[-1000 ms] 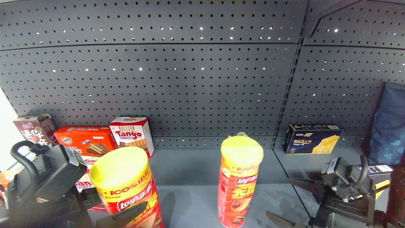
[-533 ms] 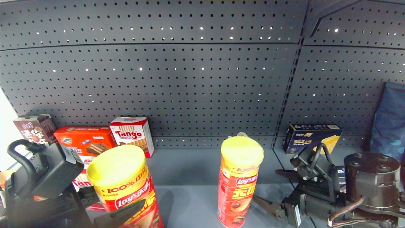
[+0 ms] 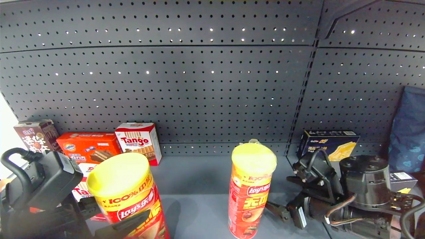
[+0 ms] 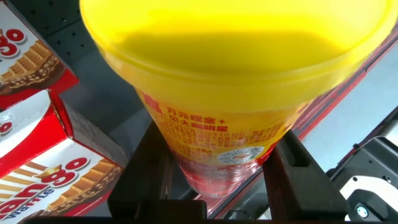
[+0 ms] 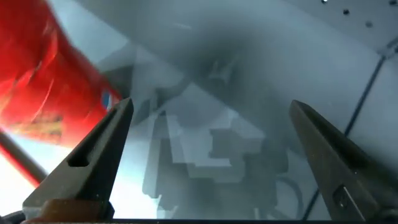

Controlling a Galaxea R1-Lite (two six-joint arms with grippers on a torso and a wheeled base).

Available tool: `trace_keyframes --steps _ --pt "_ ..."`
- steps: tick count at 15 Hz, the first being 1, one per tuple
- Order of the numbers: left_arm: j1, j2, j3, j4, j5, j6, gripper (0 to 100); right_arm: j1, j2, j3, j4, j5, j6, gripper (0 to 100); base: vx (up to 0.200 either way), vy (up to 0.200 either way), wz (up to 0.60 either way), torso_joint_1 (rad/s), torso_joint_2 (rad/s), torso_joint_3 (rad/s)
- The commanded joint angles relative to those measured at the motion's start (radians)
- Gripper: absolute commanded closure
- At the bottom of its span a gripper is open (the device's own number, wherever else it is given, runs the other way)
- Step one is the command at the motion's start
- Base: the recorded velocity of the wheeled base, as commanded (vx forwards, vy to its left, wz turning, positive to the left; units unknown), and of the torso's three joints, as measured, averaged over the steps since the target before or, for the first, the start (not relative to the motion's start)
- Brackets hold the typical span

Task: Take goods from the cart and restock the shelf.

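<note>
My left gripper (image 3: 129, 219) is shut on a chips can (image 3: 124, 196) with a yellow lid and red body, held upright at the shelf's front left. In the left wrist view its dark fingers (image 4: 144, 180) press both sides of the can (image 4: 230, 81), with the left gripper (image 4: 217, 180) low on the body. A second, matching chips can (image 3: 250, 189) stands on the grey shelf (image 3: 202, 179) at the middle. My right gripper (image 3: 279, 194) lies low just right of that can, open, pointing at it. Its spread right gripper (image 5: 211, 112) shows the red can (image 5: 43, 81) beside one finger.
Wafer and biscuit boxes (image 3: 139, 141) (image 3: 89, 147) (image 3: 36, 134) stand at the back left, a dark blue box (image 3: 327, 144) at the back right, and a blue bag (image 3: 408, 129) at the far right. A perforated panel (image 3: 199, 93) closes the back.
My right arm has swung in from the right edge and turned, bringing its open fingers close to the standing can. The left gripper with its can has drifted slightly left.
</note>
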Motion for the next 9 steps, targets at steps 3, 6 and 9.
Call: trace_keyframes --steps 3,6,9 --pt "0.012 -0.01 0.0 0.0 0.0 0.0 100 0.017 0.063 -0.035 -0.002 0.002 -0.005 0 0.0 0.0 0.0 0.0 0.0 0.0" --pt "0.015 -0.013 0.0 0.001 0.0 0.0 100 0.029 0.052 -0.023 -0.002 0.004 -0.005 0 0.0 0.0 0.0 0.0 0.0 0.0" --pt "0.015 -0.013 0.0 0.001 0.0 0.0 100 0.043 0.05 -0.023 -0.002 0.002 -0.004 0 0.0 0.0 0.0 0.0 0.0 0.0"
